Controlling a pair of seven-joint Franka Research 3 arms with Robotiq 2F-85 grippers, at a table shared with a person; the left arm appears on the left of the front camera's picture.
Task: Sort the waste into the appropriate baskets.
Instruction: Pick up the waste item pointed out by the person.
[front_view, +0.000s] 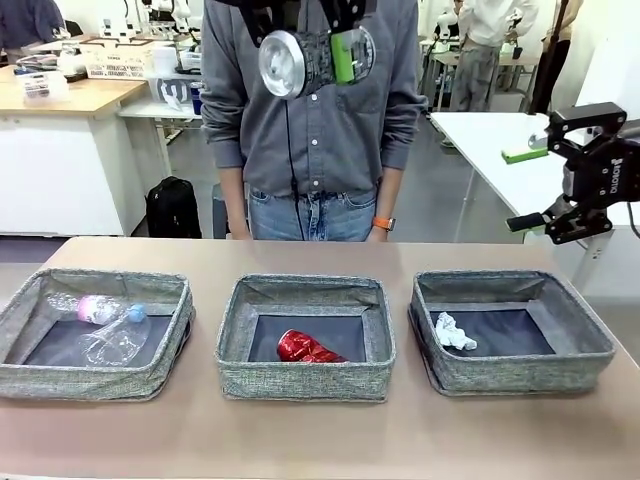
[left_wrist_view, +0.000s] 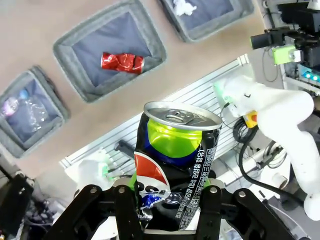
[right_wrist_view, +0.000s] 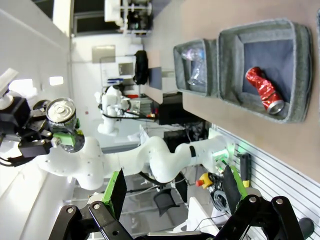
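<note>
High above the robot's side of the table, the left gripper (left_wrist_view: 167, 200) is clenching the dark printed can (left_wrist_view: 175, 165), its fingers (left_wrist_view: 210, 210) pressing the can's lower body on both sides. Seen from the front, the can (front_view: 285, 62) is lying sideways in the air with its silver end facing the camera, so its long axis is probably running across the table toward the robot. The middle basket, farther out, is already holding the crushed red can (front_view: 305, 348), which makes it the likely target. Off to the side, the right gripper (front_view: 575, 180) is hanging released and empty, well apart from all this.
</note>
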